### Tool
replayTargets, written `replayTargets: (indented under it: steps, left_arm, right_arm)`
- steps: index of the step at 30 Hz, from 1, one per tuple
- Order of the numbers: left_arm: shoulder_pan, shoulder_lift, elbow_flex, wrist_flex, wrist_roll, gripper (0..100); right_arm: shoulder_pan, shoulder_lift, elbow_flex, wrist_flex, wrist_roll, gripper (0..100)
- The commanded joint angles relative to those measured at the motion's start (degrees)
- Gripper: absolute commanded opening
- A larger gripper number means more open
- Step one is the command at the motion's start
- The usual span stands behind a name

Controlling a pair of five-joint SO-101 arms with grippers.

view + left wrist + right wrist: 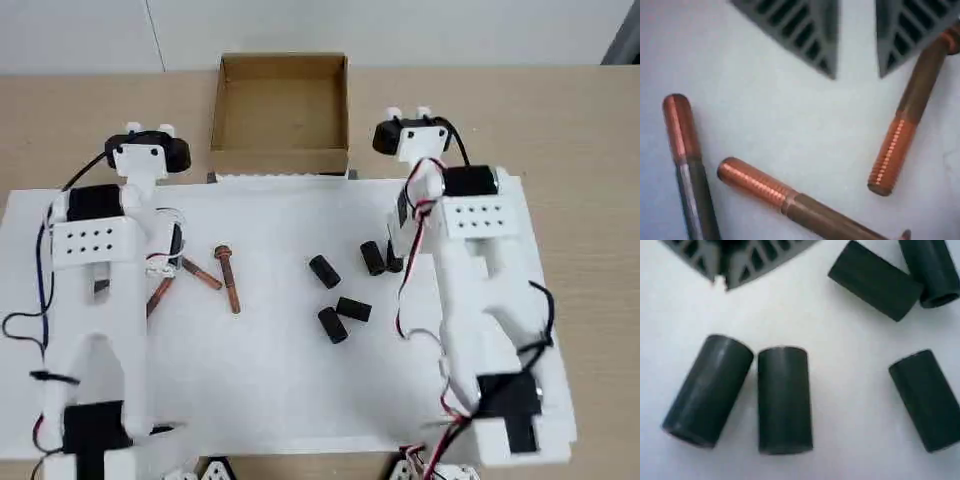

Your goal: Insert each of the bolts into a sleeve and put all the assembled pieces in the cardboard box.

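Three copper bolts lie on the white mat: one (682, 132), a second (790, 197) and a third (900, 130). My left gripper (856, 67) hovers over them, open, with nothing between its grey fingertips; the third bolt lies just beside one fingertip (892, 45). In the high view the bolts (229, 278) sit beside the left gripper (168, 255). Several black sleeves lie loose on the mat, such as one (785, 400) and its neighbour (707, 390). My right gripper (721, 280) is shut and empty, above the sleeves (323, 270). The cardboard box (283, 148) stands open at the back.
The white mat (270, 380) covers the middle of the wooden table. The box stands just beyond the mat's far edge, between the two arms. Cables hang along both arms.
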Motion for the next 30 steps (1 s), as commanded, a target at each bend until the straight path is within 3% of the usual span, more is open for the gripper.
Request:
replayTargets:
  steps: [1, 6, 15, 30]
  left_arm:
    - [-0.3, 0.4, -2.7, -1.1, 1.1, 10]
    - [1.0, 0.4, -2.4, -1.9, 2.4, 10]
    - [3.2, 0.5, -2.3, -2.3, 2.1, 10]
    - [3.2, 0.6, -2.3, -3.8, 1.8, 10]
  right_arm:
    - [-0.1, 3.5, -7.0, 3.0, 0.4, 4.6]
    - [-1.2, 8.9, -12.9, 6.8, 0.4, 14.1]
    - [-7.8, 14.8, -15.7, 6.5, -2.5, 13.4]
    - [-4.6, 19.8, -15.7, 2.5, -2.8, 13.6]
